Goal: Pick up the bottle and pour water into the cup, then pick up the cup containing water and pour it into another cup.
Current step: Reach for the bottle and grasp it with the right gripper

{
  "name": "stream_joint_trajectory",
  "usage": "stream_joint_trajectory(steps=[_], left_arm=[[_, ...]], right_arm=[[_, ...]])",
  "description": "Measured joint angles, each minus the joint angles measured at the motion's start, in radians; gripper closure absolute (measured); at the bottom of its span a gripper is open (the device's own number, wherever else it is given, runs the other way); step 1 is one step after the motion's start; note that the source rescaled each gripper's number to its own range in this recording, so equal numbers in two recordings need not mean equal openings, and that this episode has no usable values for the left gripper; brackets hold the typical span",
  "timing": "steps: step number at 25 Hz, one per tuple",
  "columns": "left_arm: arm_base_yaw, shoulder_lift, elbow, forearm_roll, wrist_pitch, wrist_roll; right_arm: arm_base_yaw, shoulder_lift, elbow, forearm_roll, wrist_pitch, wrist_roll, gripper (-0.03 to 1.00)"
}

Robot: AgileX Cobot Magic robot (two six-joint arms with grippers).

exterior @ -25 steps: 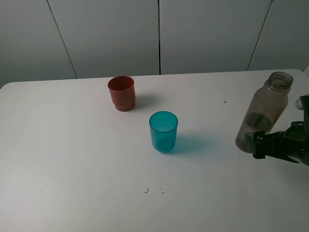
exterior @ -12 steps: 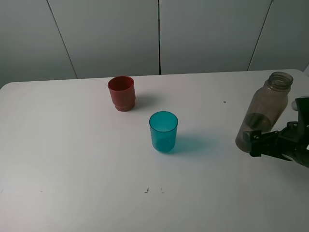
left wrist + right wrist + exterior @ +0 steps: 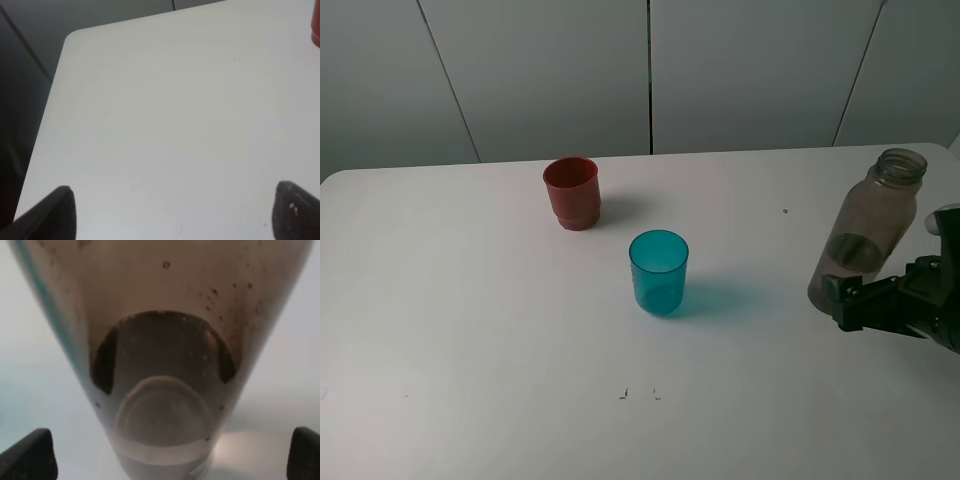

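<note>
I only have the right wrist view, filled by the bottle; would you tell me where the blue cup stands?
Observer: The blue cup stands upright on the table, left of the bottle in the high view, apart from it.
Operator: Thank you; where is the red cup?
Observer: The red cup stands upright behind and left of the blue one, not touching it.
Operator: Is the left hand holding anything?
Observer: No; the left hand is open over bare table.

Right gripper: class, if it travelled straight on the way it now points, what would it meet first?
The bottle, standing directly ahead, framed by the open jaws. The right gripper looks very close to it, though whether they touch is unclear from these views.
</note>
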Motion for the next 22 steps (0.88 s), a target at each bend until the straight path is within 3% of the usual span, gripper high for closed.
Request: stream_joint_trajectory(steps=[22], left_arm=[[0.000,0.000,0.000,0.000,0.000,0.000]], right_arm=[[0.000,0.002,-0.032,-0.001,-0.010,0.006,-0.03]])
